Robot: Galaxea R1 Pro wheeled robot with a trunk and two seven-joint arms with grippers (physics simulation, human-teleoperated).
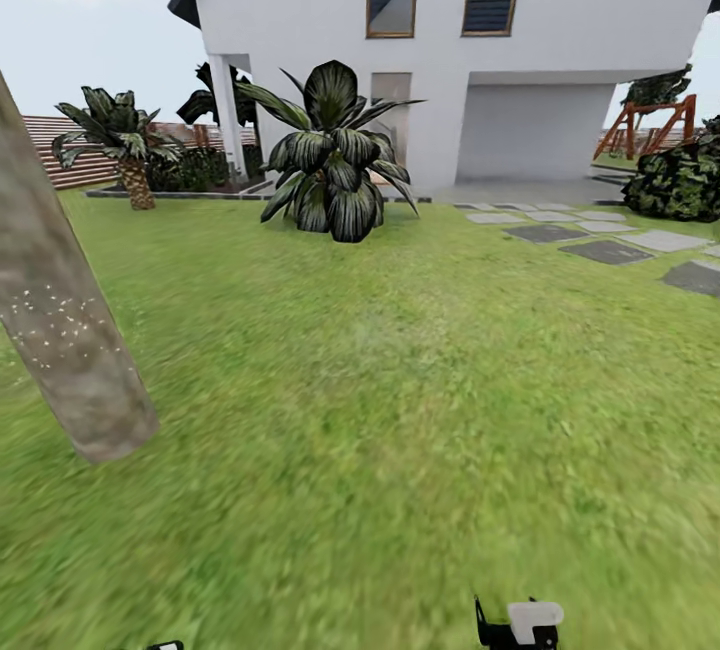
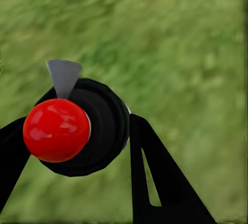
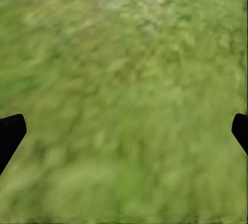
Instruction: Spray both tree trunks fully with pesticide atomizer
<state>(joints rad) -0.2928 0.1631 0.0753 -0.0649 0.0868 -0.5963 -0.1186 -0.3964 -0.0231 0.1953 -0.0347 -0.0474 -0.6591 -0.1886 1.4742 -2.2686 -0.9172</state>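
Note:
The pesticide atomizer (image 2: 77,131) has a black round body, a glossy red ball cap and a small grey spout. My left gripper (image 2: 77,126) is shut on it, one black finger (image 2: 155,182) on each side, above blurry green grass. In the head view one tree trunk (image 1: 70,330), thick with mottled grey-tan bark, leans across the left edge and carries a patch of white specks. The floor (image 1: 400,410) is green lawn. My right gripper (image 3: 126,128) is open over bare grass, and part of it (image 1: 520,625) shows at the bottom edge of the head view.
A white house (image 1: 450,60) stands ahead with a big dark broad-leaved plant (image 1: 335,170) in front of it. A short palm (image 1: 125,145) and brown slat fence (image 1: 55,145) are at far left. Grey stepping stones (image 1: 600,250), a bush (image 1: 685,180) and a wooden frame (image 1: 650,130) lie right.

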